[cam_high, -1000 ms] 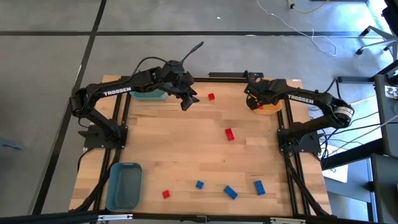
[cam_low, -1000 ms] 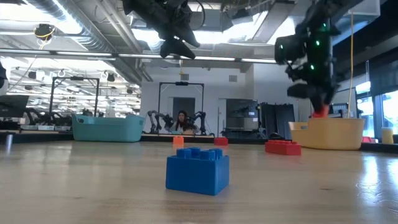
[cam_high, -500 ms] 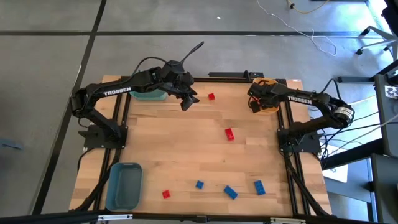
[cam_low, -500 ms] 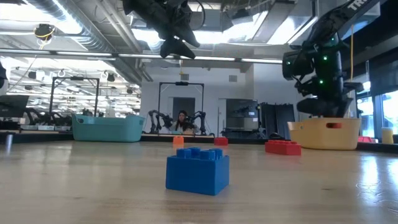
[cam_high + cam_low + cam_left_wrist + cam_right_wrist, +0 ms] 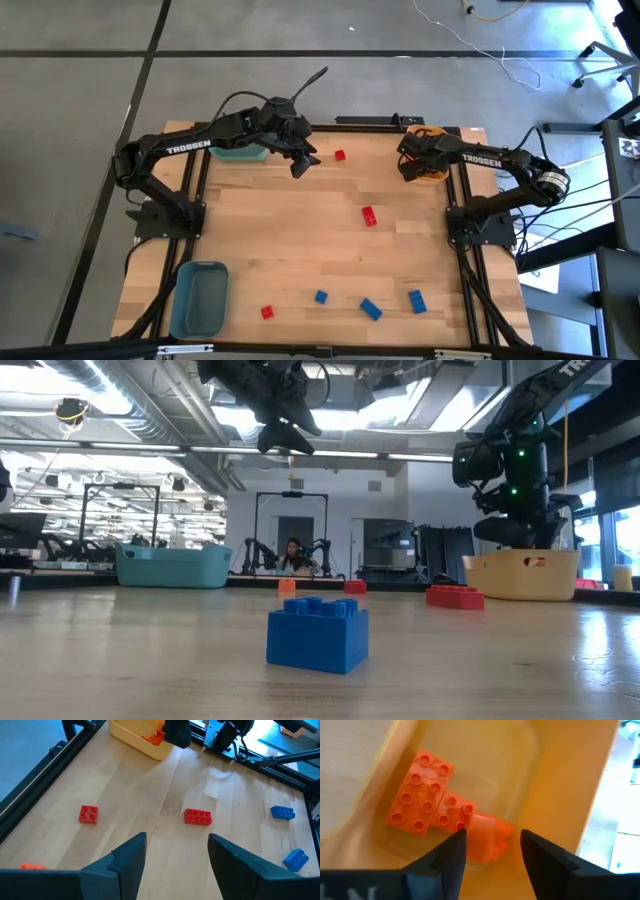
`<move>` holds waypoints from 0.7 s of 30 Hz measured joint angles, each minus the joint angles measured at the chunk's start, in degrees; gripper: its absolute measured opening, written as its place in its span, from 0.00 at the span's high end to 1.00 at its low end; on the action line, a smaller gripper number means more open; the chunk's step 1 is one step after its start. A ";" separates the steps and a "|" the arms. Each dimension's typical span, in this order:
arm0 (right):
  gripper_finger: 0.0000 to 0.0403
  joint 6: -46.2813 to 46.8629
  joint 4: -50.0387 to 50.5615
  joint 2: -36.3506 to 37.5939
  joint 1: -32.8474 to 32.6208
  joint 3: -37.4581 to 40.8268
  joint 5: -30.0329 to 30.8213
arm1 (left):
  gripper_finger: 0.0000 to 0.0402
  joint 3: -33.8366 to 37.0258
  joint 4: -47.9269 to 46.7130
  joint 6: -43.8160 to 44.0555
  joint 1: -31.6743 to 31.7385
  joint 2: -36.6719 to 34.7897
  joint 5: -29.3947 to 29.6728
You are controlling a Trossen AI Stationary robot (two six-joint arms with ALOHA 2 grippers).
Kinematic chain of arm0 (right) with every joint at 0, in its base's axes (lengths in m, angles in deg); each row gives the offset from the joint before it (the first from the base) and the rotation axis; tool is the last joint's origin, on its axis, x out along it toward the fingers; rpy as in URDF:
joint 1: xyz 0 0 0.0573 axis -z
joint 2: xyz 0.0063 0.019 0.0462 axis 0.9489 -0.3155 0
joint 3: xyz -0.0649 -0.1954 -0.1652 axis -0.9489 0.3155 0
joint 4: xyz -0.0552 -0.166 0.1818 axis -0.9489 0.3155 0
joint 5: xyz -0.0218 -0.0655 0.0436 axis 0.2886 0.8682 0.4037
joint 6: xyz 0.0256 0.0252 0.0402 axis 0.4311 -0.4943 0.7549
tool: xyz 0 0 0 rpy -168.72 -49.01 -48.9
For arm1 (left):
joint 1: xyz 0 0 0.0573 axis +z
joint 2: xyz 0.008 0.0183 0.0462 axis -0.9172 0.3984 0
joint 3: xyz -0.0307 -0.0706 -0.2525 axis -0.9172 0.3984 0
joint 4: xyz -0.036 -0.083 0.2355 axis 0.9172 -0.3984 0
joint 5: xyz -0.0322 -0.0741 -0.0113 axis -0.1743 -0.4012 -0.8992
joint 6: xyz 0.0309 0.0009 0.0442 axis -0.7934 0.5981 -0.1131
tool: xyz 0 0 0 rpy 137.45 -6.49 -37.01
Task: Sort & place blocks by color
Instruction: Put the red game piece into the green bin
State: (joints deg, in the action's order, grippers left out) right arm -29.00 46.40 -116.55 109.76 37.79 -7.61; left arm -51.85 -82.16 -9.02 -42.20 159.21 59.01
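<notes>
My right gripper point(image 5: 492, 845) stands open inside the yellow-orange bin point(image 5: 432, 172) at the table's far right. Just beyond its fingertips a blurred orange block point(image 5: 487, 839) sits on the bin floor beside two other orange blocks point(image 5: 420, 792). I cannot tell whether a finger touches the blurred block. My left gripper point(image 5: 300, 165) hangs open and empty, raised beside the teal bin point(image 5: 238, 152). Red blocks point(image 5: 340, 155) point(image 5: 369, 215) point(image 5: 267, 312) and blue blocks point(image 5: 320, 297) point(image 5: 371, 309) point(image 5: 416, 301) lie flat on the table.
A grey-blue bin point(image 5: 200, 297) stands at the near left corner. An orange block point(image 5: 32, 867) lies below my left gripper, at the edge of the left wrist view. Dark frame rails point(image 5: 455, 250) run along both sides. Bare wood point(image 5: 280, 240) fills the table's middle.
My right gripper has sunk into the yellow-orange bin, its fingers now behind the bin's rim in the low view.
</notes>
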 joint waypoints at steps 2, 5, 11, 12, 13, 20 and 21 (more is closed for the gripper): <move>0.53 -0.05 1.12 0.00 0.00 -1.01 -1.38 | 0.49 -0.04 -0.90 0.01 0.00 0.02 0.77; 0.53 0.27 3.24 0.22 -0.87 -3.77 -1.39 | 0.49 -0.05 -4.12 0.00 0.00 0.02 3.62; 0.52 -0.21 6.97 3.40 -5.18 -13.45 0.86 | 0.49 -0.05 -10.49 4.46 1.67 0.02 11.63; 0.52 -0.28 7.59 4.08 -5.97 -15.32 1.02 | 0.49 -0.05 -10.49 6.04 2.31 0.04 11.93; 0.52 -0.33 8.20 4.81 -6.76 -17.17 1.02 | 0.49 -0.05 -10.51 6.90 3.01 0.04 12.04; 0.52 -7.17 8.36 8.73 -12.79 -28.43 -2.85 | 0.49 -0.07 -8.80 -3.00 7.57 0.61 12.02; 0.52 -8.31 8.34 9.06 -13.61 -29.76 -3.67 | 0.49 -0.07 -8.68 -4.53 8.22 0.98 11.55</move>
State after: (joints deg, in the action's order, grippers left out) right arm -37.31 54.74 -107.49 96.15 8.04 -11.28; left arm -51.92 -90.84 -13.56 -33.99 160.19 70.56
